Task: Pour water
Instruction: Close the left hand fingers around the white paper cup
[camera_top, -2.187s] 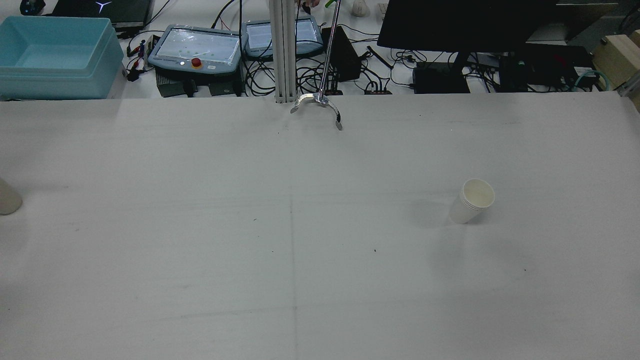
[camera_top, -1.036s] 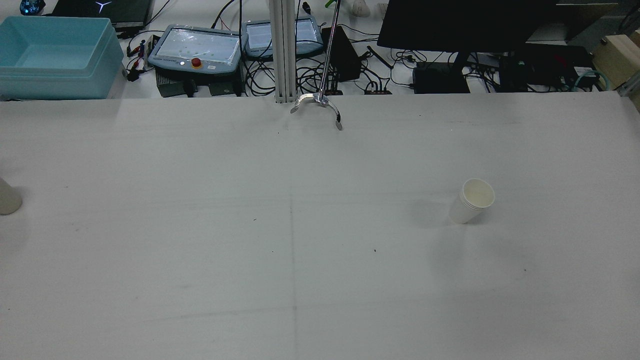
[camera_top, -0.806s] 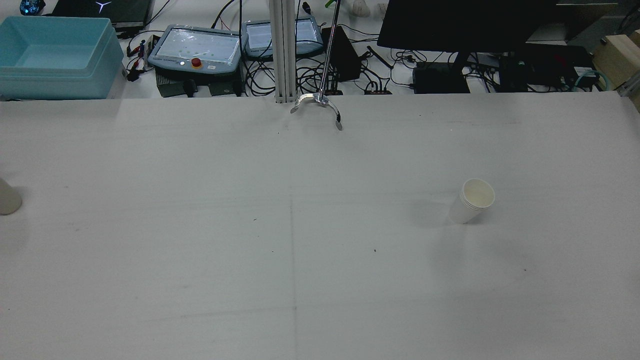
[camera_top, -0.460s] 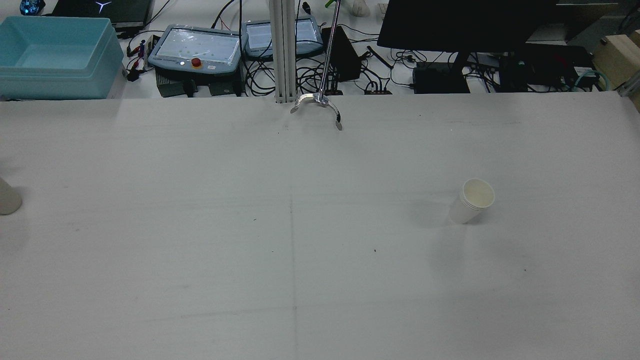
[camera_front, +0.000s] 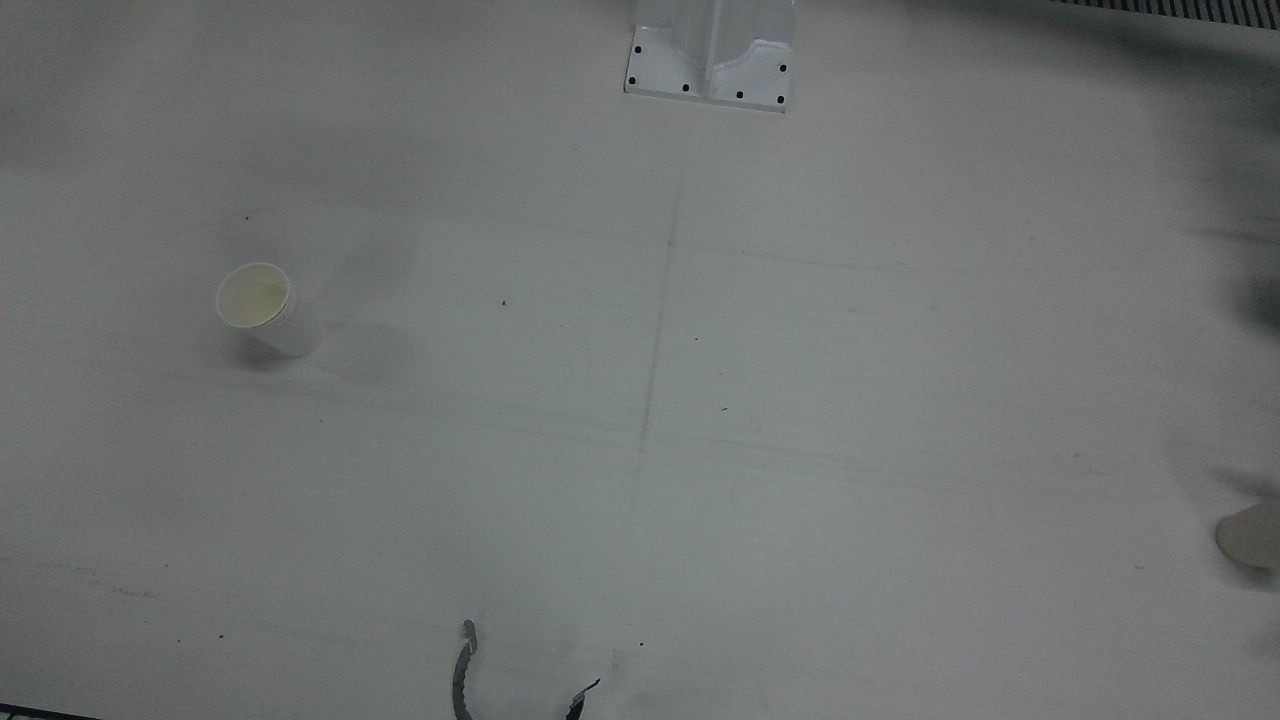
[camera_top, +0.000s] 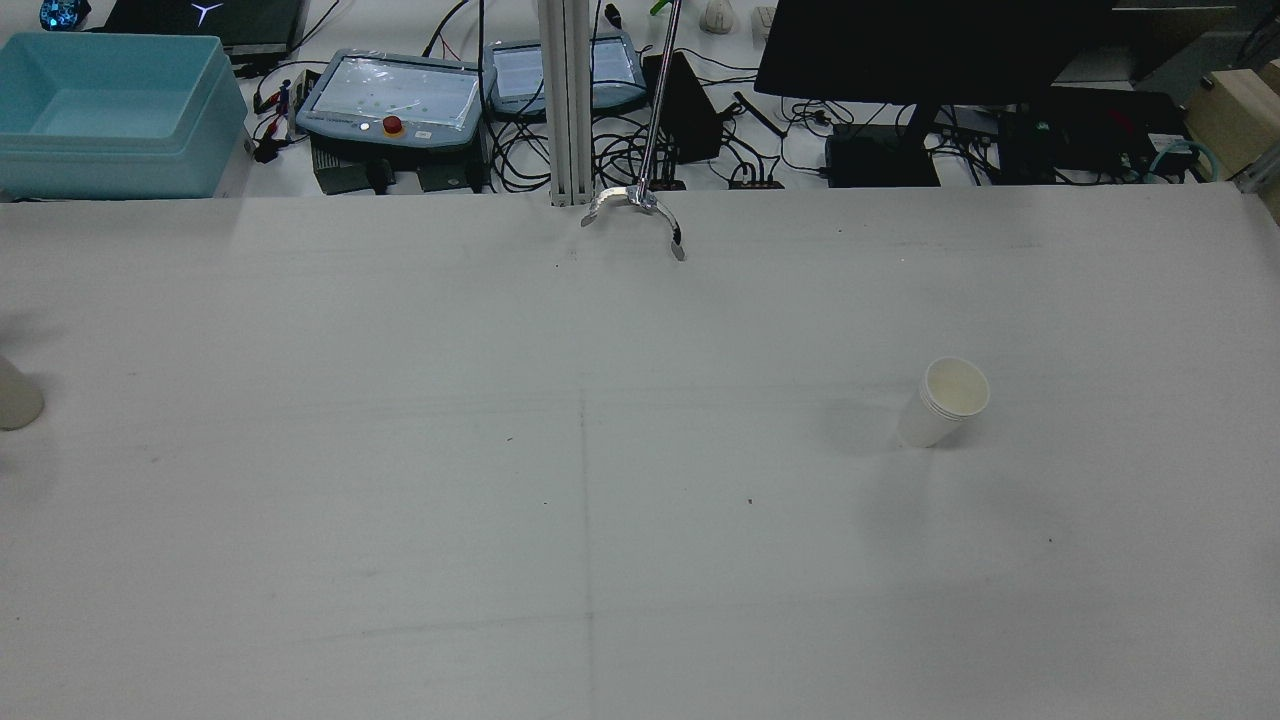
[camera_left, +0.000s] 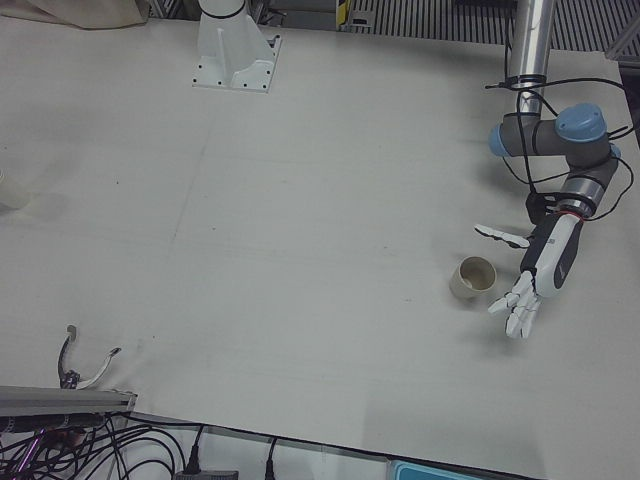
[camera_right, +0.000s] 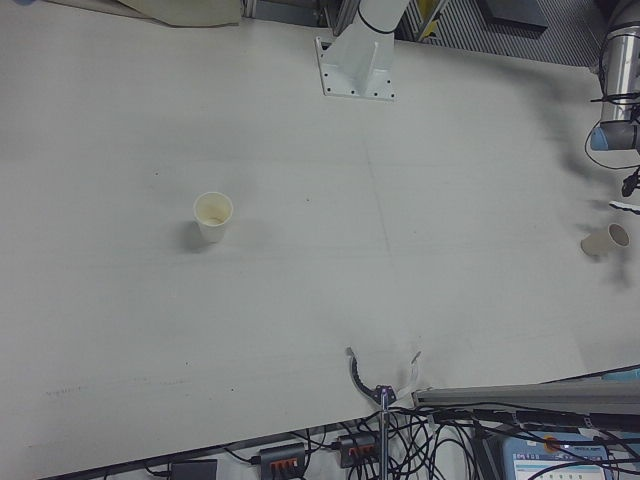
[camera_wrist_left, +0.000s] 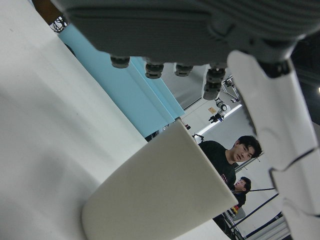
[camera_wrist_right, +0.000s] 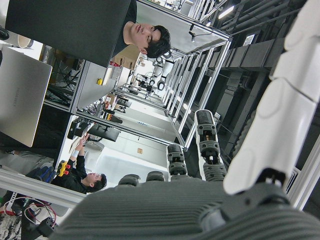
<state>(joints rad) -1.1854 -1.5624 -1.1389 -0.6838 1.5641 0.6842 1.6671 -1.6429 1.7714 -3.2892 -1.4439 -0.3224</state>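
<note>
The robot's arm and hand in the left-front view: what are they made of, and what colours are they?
The left arm is silvery-grey tubing with light blue caps at its joints, and black cables run along it. The left hand has a dark grey palm with white, segmented fingers. The right hand looks alike: ribbed grey body, white fingers.

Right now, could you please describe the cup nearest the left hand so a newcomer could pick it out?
On the white table, look to the half before the robot's left arm. The beige cup stands upright beside the open left hand, untouched. The other cup is whiter and stands alone on the far half.
</note>
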